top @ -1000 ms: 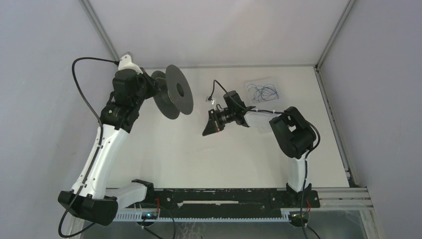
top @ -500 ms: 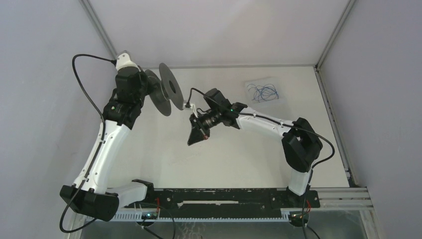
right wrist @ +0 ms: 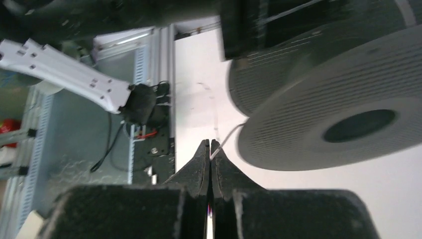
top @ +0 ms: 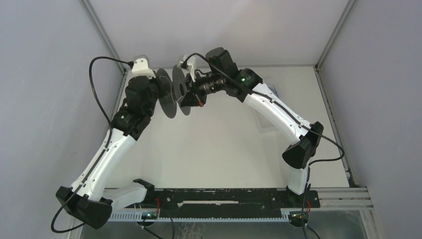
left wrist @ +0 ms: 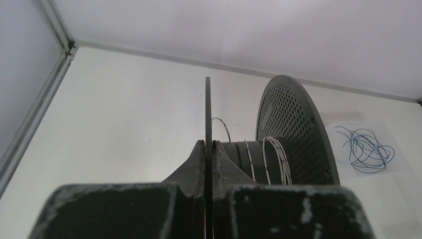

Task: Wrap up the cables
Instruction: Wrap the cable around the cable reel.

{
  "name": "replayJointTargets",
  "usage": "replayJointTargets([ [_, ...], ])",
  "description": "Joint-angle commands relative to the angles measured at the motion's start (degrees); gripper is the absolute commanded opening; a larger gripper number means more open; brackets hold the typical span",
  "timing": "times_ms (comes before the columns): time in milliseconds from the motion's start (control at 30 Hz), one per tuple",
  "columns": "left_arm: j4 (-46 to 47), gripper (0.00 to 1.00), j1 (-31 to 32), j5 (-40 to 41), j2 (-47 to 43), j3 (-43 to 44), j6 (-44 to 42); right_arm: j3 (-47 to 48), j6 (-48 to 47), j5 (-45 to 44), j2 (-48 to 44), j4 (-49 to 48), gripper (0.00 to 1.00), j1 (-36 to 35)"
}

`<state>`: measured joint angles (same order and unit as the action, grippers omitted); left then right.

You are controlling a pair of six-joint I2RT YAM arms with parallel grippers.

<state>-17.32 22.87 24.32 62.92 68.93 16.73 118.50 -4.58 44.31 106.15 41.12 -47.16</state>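
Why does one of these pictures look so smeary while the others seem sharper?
Right wrist view: the black spool sits close and looks soft and smeared, though the white cable pinched in the right hand reads clearly. Left wrist view: crisper, the blue wire tangle is clear, but the left hand gripping the spool's disc is a dark silhouette. Top view: even, soft light, no glare.

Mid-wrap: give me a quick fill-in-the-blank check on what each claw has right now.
1. The left claw is ___ on a thin flange of the black perforated plastic spool.
2. The thin whitish cable pinched in the right claw leads off to the ___.
3. The loose tangle of thin wire lying apart is ___.

Missing: shut; spool; blue.
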Motion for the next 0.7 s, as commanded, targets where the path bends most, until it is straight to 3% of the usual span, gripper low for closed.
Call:
replayJointTargets([
  [0, 7.21, 0.0, 1.33, 1.7, -2.21, -2.46, -9.14, 10.15, -2.44, -4.89, 1.11, 4.43, 0.02, 2.23],
  [667, 7.03, 0.0, 7.19, -1.43, -4.09, -7.71, -18.72, 19.28, -11.59, -12.66, 4.36, 5.55, 0.05, 8.07],
])
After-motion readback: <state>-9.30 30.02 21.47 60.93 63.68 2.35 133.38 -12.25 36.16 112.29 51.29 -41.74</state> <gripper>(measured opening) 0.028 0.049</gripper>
